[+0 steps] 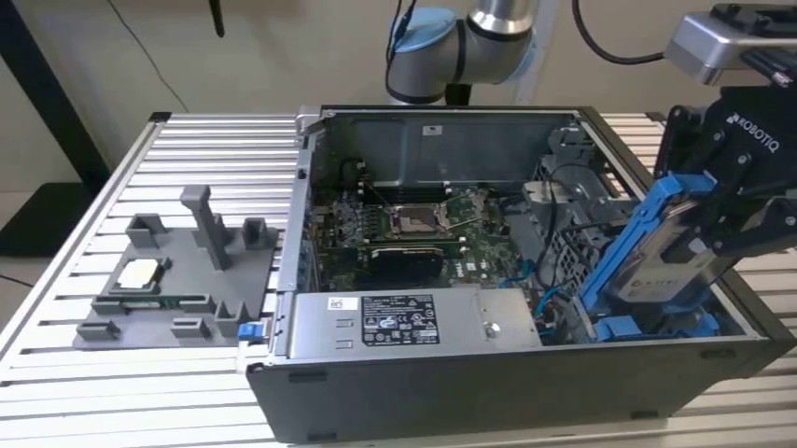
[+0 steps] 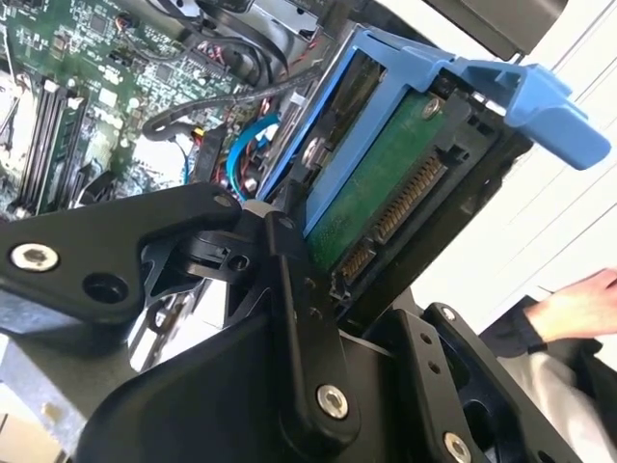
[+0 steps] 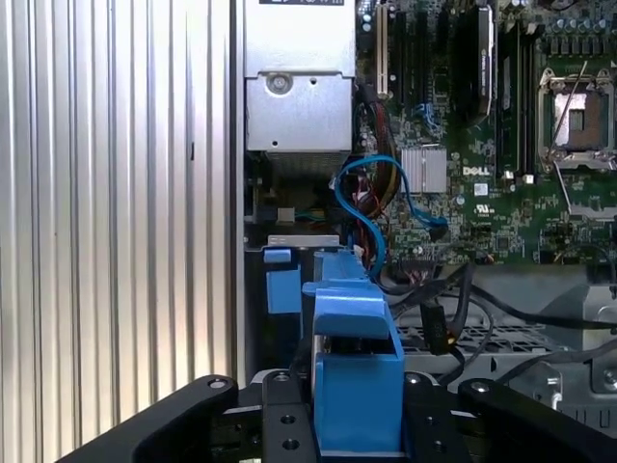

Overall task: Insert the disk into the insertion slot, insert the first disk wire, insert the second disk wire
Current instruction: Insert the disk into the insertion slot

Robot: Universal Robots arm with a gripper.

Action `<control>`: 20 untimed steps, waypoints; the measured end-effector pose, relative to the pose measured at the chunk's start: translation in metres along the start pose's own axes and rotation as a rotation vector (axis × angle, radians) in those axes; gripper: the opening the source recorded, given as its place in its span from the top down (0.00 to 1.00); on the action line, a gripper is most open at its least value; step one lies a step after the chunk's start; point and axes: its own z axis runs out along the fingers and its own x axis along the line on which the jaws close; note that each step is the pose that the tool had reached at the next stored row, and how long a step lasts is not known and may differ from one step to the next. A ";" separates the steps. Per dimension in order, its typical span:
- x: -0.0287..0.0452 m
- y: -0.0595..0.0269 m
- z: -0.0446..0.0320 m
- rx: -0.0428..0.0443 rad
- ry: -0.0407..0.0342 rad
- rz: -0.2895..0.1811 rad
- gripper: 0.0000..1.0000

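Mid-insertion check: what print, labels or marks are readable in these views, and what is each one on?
White label on the power supply box: symbols and fine print, too small to read.
White label on the disk: blurred, unreadable.
Housing of the claw, which grips the disk: a maker's mark in white letters, nothing more.
Board of the motherboard: a white maker's mark; its other print is too small to read.
No other wording or numbers can be made out.

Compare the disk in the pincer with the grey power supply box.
The disk is gripped in the pincer and leans steeply over the case; the power supply box lies flat inside it. The disk is a thin slab, the power supply box a thicker, wider block. The disk sits in a bright blue carrier; the power supply box is bare metal. Both are grey with a printed label.
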 end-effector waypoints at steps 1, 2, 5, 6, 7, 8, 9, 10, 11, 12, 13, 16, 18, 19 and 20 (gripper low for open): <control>0.0000 -0.0001 0.0011 0.0000 0.0003 0.000 0.67; 0.0001 -0.0002 0.0030 0.0001 -0.0006 0.000 0.67; 0.0002 -0.0005 0.0084 0.0000 -0.0005 0.000 0.67; 0.0003 -0.0006 0.0102 0.0000 -0.0005 0.000 0.67; 0.0003 -0.0007 0.0120 0.0001 -0.0004 0.000 0.67; 0.0003 -0.0008 0.0139 0.0001 -0.0005 0.000 0.67; 0.0004 -0.0009 0.0157 0.0001 -0.0003 0.000 0.67; 0.0004 -0.0010 0.0174 0.0000 -0.0003 0.000 0.67; 0.0005 -0.0011 0.0193 0.0001 -0.0004 0.000 0.67; 0.0005 -0.0012 0.0211 0.0000 -0.0004 0.000 0.67; 0.0006 -0.0013 0.0229 0.0001 -0.0005 0.000 0.67; 0.0007 -0.0015 0.0284 0.0012 -0.0004 0.000 0.67; 0.0006 -0.0017 0.0293 0.0018 -0.0008 0.000 0.67; 0.0007 -0.0016 0.0293 0.0016 -0.0006 0.000 0.65; 0.0007 -0.0016 0.0292 0.0016 -0.0005 0.000 0.60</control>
